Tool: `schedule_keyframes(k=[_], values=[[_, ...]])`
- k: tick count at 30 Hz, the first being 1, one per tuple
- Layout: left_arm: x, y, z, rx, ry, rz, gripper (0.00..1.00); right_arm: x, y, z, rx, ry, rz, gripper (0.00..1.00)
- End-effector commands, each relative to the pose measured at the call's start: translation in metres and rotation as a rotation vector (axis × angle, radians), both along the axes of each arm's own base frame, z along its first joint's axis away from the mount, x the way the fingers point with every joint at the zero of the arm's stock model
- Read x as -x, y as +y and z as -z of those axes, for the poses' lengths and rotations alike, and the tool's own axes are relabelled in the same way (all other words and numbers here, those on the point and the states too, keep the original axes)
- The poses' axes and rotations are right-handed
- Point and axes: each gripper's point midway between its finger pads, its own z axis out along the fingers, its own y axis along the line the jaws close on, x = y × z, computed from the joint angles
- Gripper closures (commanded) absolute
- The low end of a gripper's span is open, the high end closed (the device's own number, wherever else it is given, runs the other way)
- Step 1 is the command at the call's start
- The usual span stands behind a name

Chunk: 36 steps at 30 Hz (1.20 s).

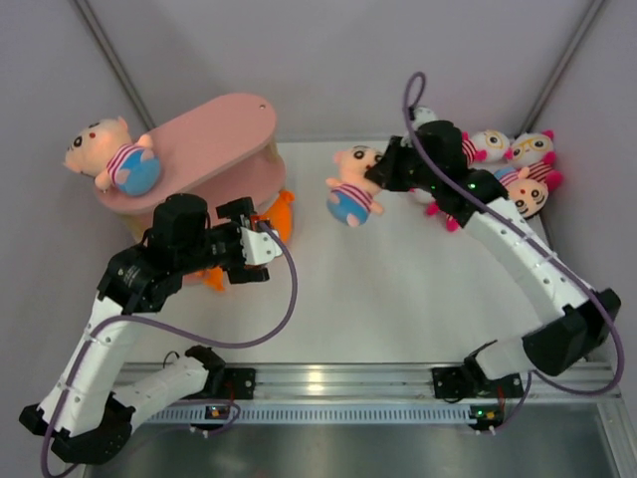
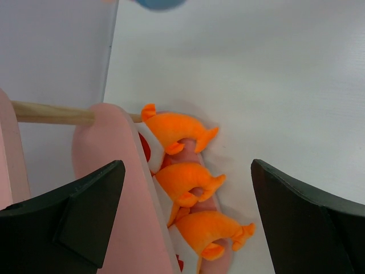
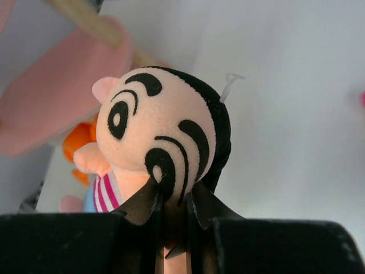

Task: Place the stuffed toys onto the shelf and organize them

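Observation:
My right gripper (image 1: 383, 171) is shut on the head of a boy doll (image 1: 353, 191) with a striped shirt and blue pants, held above the table right of the pink shelf (image 1: 214, 124). In the right wrist view the jaws (image 3: 174, 194) pinch the doll's peach head (image 3: 159, 128). A second boy doll (image 1: 111, 157) lies on the left end of the shelf's top board. Several white, pink-eared dolls (image 1: 523, 159) lie at the back right. My left gripper (image 1: 254, 242) is open and empty by the shelf's near side; its wrist view shows a pink board (image 2: 122, 194).
Three orange plush animals (image 2: 191, 182) lie on the shelf's lowest board, also seen from the top (image 1: 282, 214). A wooden dowel (image 2: 51, 112) joins the boards. Grey walls close the back and sides. A metal rail (image 1: 328, 393) runs along the near edge.

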Motion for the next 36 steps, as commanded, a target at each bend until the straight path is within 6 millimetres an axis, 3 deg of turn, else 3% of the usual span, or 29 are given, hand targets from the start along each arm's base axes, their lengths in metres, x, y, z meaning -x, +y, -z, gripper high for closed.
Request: schedule_keyframes(k=[1, 2, 3, 6, 9, 13, 21, 25, 33, 35, 36], values=[[0.006, 0.001, 0.003, -0.034, -0.064, 0.063, 0.02, 0.024, 0.083, -0.018, -0.097, 0.019, -0.203, 1.0], [0.006, 0.003, 0.009, -0.056, -0.071, 0.068, 0.02, 0.026, 0.097, -0.017, -0.095, 0.031, -0.233, 1.0], [0.004, 0.009, 0.011, -0.078, -0.081, 0.045, 0.02, 0.033, 0.124, -0.016, -0.095, 0.041, -0.3, 1.0], [0.0, 0.019, 0.022, -0.133, -0.094, 0.013, 0.02, 0.046, 0.161, -0.011, -0.118, 0.076, -0.402, 1.0], [0.006, 0.019, 0.026, -0.142, -0.113, 0.047, 0.02, 0.051, 0.175, -0.005, -0.142, 0.103, -0.42, 1.0], [0.016, 0.01, 0.029, -0.117, -0.112, 0.122, 0.02, 0.06, 0.188, -0.002, -0.167, 0.115, -0.44, 1.0], [0.011, -0.008, 0.023, -0.1, -0.096, 0.2, 0.02, 0.07, 0.208, 0.003, -0.221, 0.15, -0.466, 1.0], [0.004, -0.009, 0.02, -0.128, -0.121, 0.21, 0.02, 0.076, 0.219, -0.006, -0.25, 0.147, -0.512, 1.0], [-0.006, -0.008, 0.004, -0.145, -0.175, 0.2, 0.02, 0.089, 0.228, -0.005, -0.261, 0.159, -0.56, 1.0], [-0.004, -0.011, 0.005, -0.131, -0.157, 0.207, 0.05, 0.093, 0.231, -0.008, -0.281, 0.164, -0.572, 1.0], [-0.004, -0.011, 0.008, -0.133, -0.147, 0.208, 0.12, 0.093, 0.231, -0.01, -0.288, 0.161, -0.575, 1.0]])
